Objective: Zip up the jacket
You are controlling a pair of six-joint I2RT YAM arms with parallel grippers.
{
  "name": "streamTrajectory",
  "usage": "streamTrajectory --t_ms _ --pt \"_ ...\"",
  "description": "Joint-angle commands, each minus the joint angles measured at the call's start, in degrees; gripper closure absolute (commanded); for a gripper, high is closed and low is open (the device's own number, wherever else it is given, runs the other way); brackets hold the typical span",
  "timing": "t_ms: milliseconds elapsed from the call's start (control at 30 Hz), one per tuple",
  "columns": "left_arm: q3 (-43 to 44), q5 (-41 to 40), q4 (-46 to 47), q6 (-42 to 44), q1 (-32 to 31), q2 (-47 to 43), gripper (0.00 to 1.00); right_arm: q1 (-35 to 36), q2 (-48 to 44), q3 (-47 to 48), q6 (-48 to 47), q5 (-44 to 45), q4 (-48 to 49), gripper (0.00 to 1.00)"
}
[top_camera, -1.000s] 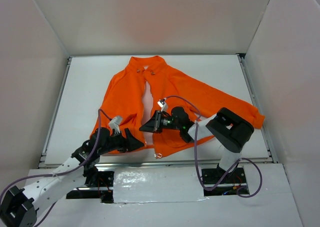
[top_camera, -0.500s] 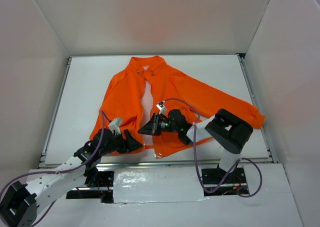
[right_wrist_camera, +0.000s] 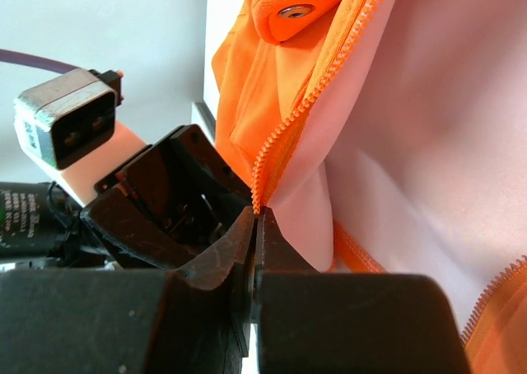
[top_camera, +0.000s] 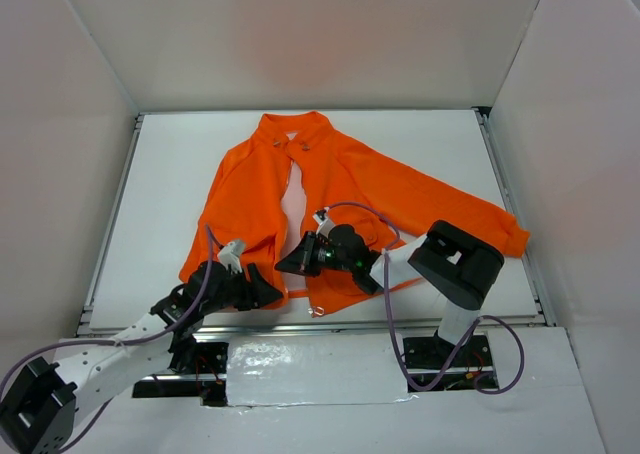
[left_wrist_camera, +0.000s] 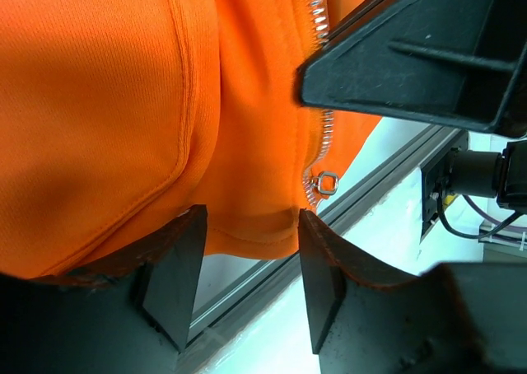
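The orange jacket [top_camera: 330, 189] lies spread on the white table, its front open over the pale lining [right_wrist_camera: 412, 102]. My right gripper [top_camera: 288, 259] is shut on the orange zipper edge [right_wrist_camera: 284, 135] of one front panel; its tips [right_wrist_camera: 256, 217] pinch the tape low down. My left gripper [top_camera: 268, 290] is open at the bottom hem [left_wrist_camera: 247, 226]. In the left wrist view the hem sits between its spread fingertips [left_wrist_camera: 198, 226]. The silver zipper teeth and the ring pull [left_wrist_camera: 327, 182] lie just beyond. The two grippers are close together.
The table's metal front rail [top_camera: 310, 326] runs just below the hem. White walls enclose the table on three sides. The right sleeve [top_camera: 480, 224] reaches towards the right rail. A snap button [right_wrist_camera: 295, 11] shows on the collar flap.
My right gripper has shifted slightly lower and towards the near edge, still holding the zipper edge. My left gripper has edged a little closer to the hem.
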Motion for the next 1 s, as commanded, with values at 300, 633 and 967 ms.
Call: streamTrajectory --t_ms 300,633,967 --pt "-1.61 0.8 7.47 -0.58 -0.87 2.61 0.46 1.93 1.84 1.02 2.14 5.43 0.24 1.0" --pt "-2.58 0.79 9.14 -1.55 -1.13 3.04 0.49 2.37 2.1 0.84 2.76 6.57 0.15 1.0" --pt "-3.63 2.55 15.64 -3.39 -1.48 8.14 0.5 2.63 2.89 1.02 3.11 7.1 0.15 1.0"
